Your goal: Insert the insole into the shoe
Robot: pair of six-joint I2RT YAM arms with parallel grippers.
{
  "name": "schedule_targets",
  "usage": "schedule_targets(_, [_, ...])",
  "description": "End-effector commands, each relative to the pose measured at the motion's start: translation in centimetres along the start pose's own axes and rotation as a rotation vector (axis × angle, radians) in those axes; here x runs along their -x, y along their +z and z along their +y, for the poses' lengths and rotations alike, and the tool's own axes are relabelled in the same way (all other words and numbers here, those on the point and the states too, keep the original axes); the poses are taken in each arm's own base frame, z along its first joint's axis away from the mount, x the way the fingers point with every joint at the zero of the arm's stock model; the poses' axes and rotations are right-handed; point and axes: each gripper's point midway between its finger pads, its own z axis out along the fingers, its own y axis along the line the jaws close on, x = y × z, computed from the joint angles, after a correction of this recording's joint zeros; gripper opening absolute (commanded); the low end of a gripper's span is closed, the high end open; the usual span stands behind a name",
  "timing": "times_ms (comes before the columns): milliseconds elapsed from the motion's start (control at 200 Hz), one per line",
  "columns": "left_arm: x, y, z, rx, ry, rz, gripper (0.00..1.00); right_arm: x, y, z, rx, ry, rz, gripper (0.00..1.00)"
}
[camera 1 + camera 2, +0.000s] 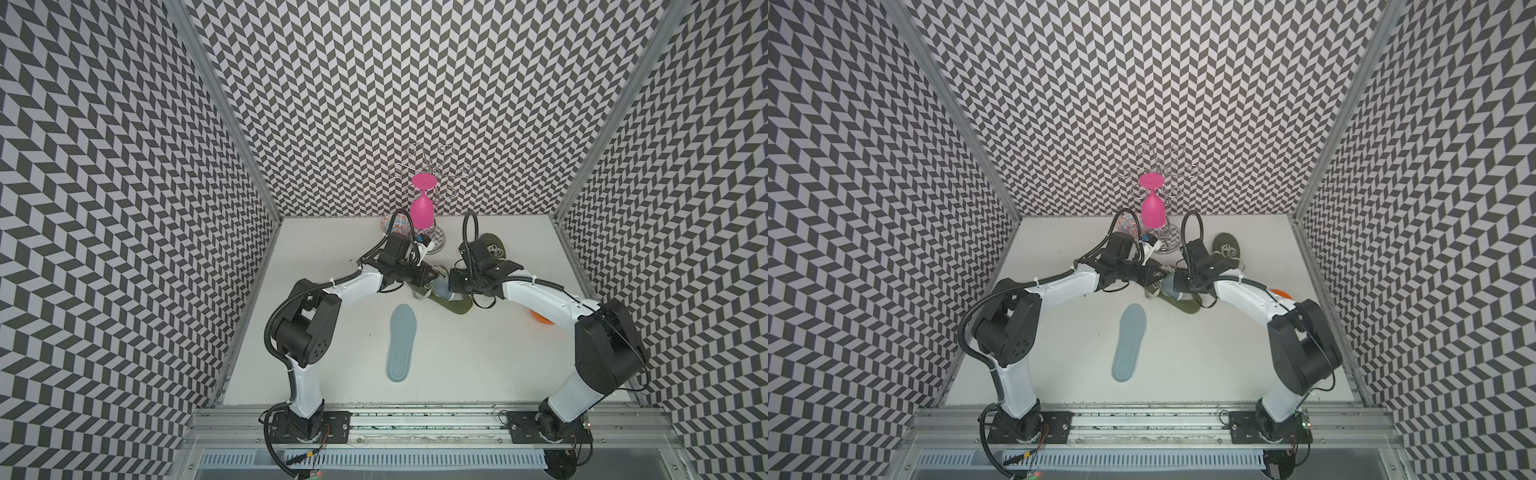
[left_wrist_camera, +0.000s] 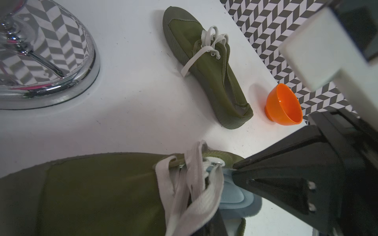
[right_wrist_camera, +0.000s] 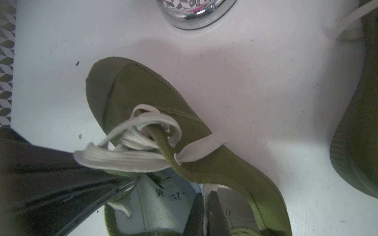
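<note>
Fingers of the left gripper [image 1: 432, 275] and right gripper [image 1: 452, 289] are brought together over the green shoe [image 1: 458, 308] mid-table [image 1: 478, 365] in both top views, and a spare insole [image 1: 1128, 341] is seen flat nearer the front. In the left wrist view, the blue insole [image 2: 234, 198] is seen protruding from the shoe's opening. In the right wrist view, the right fingers [image 3: 215, 213] are pressed together on the insole's edge, and the left fingers [image 3: 98, 183] are clamped on the shoe's rim under the laces.

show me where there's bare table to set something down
Widest bare patch: front right, between the loose insole and the right arm. Also the back left corner, beside the left arm. Crowded: middle and back, around the held shoe, spare shoe, glass stand, orange cup.
</note>
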Motion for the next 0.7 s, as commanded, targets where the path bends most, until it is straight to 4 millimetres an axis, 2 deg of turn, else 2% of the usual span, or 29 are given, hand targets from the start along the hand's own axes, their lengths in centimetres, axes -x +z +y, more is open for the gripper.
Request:
schedule_targets(0, [1.1,0.1,-4.3,-0.156,0.018,-0.001,0.00,1.4,-0.2,0.7,0.007,-0.052,-0.091,0.08])
schedule_targets(155, [2.0,-0.8,-4.7,-0.220,-0.085,-0.036,0.00,-2.8,2.3,-2.2,-0.071,-0.058,-0.007,0.07])
schedule_targets(260, [2.4,-1.5,-5.2,-0.241,-0.085,-0.059,0.00,-4.5,3.1,-3.8,-0.106,-0.062,0.015,0.07])
schedule_targets(511, [1.8,-1.7,-4.4,-0.221,-0.091,-0.059,0.00,-6.0,2.9,-5.9,-0.201,-0.062,0.052,0.08])
schedule_targets(601, [1.6,-1.9,-3.3,-0.180,-0.085,-0.057,0.00,-6.7,2.4,-6.5,-0.237,-0.065,0.095,0.14])
schedule_targets(696, [0.9,-1.6,-1.9,-0.108,-0.060,-0.035,0.00,-7.0,1.6,-6.3,-0.227,-0.058,0.111,0.21])
